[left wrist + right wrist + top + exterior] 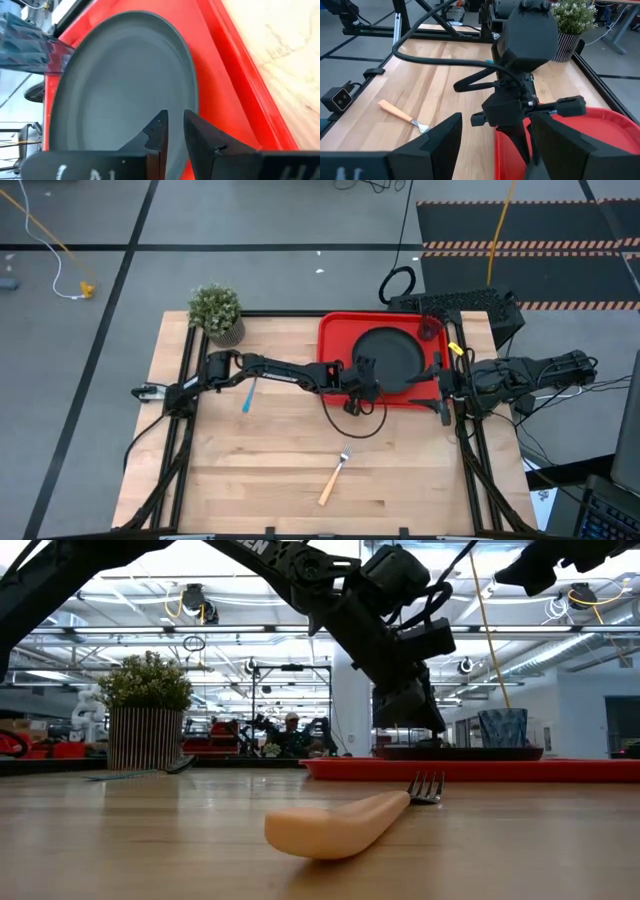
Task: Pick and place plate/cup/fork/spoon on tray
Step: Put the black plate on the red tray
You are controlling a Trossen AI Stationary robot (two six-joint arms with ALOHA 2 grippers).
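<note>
The black plate [395, 355] lies in the red tray [335, 330] at the table's far right. My left gripper [362, 375] reaches from the left to the plate's left rim, fingers slightly apart above it. A small dark cup [430, 330] stands in the tray's far right corner. My right gripper [443, 390] is open and empty at the tray's right edge. The orange-handled fork [335, 477] lies on the wood near the front. The blue-handled spoon [248, 395] lies on the wood under my left arm. My left gripper is empty above the plate's left side. The fingers come from above, pointing down and slanting toward the right. The plate sits level and low in the tray [235, 75]; its underside is hidden.
A potted green plant [216, 310] stands at the table's far left corner. A dark box [470, 305] sits past the tray's far right corner. A cable loop [350, 415] hangs from my left wrist over the wood. Bare wood lies around the fork.
</note>
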